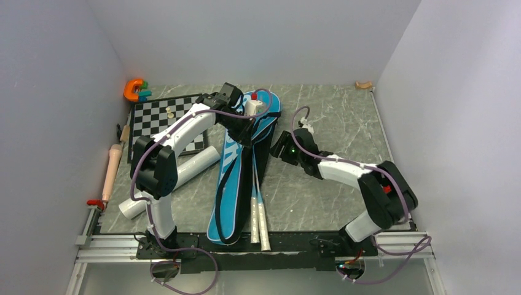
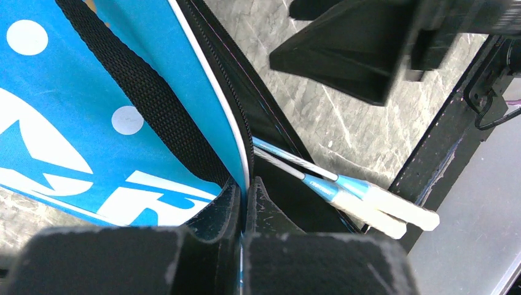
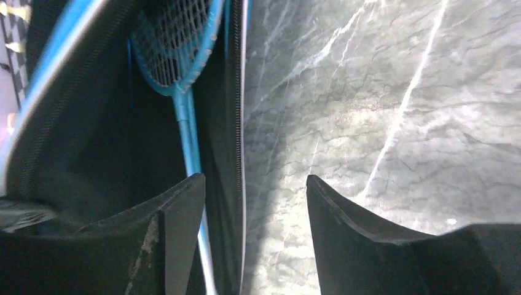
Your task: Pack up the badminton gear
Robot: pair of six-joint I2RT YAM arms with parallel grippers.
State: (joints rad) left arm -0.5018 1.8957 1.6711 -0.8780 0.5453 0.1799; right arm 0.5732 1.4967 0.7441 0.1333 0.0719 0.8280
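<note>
At the middle of the table (image 1: 335, 114) your blue bag (image 1: 216, 215) lies lengthwise and open. Your left gripper (image 2: 244, 195) is pinched tight on the zipped edge of its top panel. Both rackets (image 2: 368, 206) lie inside, their white handles poking out at the near end. Your right gripper (image 3: 255, 196) hangs wide apart at the bag's right edge, holding nothing, one finger over the black lining and the other over the table. The grey tube (image 1: 175, 175) lies to the left of the bag.

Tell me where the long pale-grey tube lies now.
In the top external view, the pale-grey tube lies slantwise on the left side, just nearer than the chessboard and left of the blue racket bag, partly under the left arm.
</note>
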